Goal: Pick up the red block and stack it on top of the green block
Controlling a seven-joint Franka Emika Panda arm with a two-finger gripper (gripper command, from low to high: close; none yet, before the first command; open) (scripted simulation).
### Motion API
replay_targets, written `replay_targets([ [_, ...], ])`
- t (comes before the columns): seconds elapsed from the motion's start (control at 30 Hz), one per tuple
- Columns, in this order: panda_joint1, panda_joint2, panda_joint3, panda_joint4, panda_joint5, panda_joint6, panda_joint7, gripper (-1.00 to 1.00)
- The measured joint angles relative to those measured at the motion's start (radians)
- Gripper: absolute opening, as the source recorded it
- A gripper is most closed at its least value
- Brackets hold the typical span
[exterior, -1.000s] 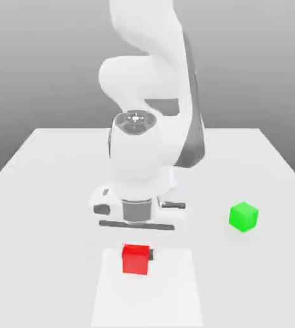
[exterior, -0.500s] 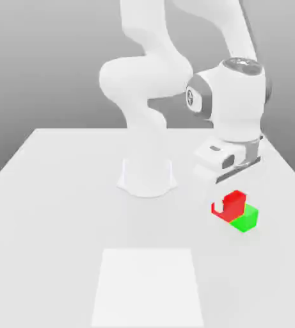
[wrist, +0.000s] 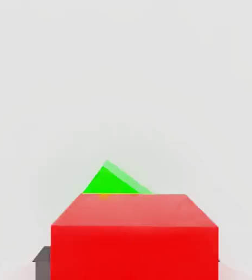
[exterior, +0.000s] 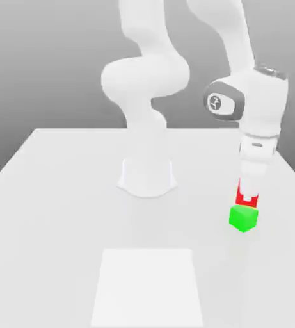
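In the exterior view, the gripper [exterior: 247, 200] hung at the end of the arm with its jaws pointing down, closed on the red block [exterior: 245, 195], which was held clear of the tabletop [exterior: 60, 211]. Taking the green block [exterior: 243, 218] as the landmark, the red block sat directly above it, with its lower edge at or very near the green block's top face; whether the two were touching could not be settled from this angle. The red block appeared slightly offset toward the far side of the green block rather than squarely centred. The green block itself rested on the tabletop, toward the exterior view's right, well apart from the robot's base [exterior: 147, 179] and from the pale square patch [exterior: 147, 285] near the front edge. In the hand view, the red block [wrist: 134, 235] sat between the jaws, with one dark fingertip [wrist: 42, 258] showing beside it. A corner of the green block [wrist: 112, 181] projected beyond the red block's far edge and looked turned relative to it, so the two outlines did not coincide. Judgement: the coming move turns on this offset; a small lateral correction, and possibly a wrist turn, seems needed before lowering and release, otherwise the red block may settle overhanging one edge.
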Motion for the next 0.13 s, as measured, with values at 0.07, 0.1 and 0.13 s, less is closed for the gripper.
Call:
replay_targets([
  [0.07,0.001,0.047,-0.011,-0.001,-0.032,0.046,0.022,1.0],
  [0.1,0.0,0.047,-0.011,-0.001,-0.032,0.046,0.022,1.0],
  [0.13,0.0,0.047,-0.011,-0.001,-0.032,0.046,0.022,1.0],
])
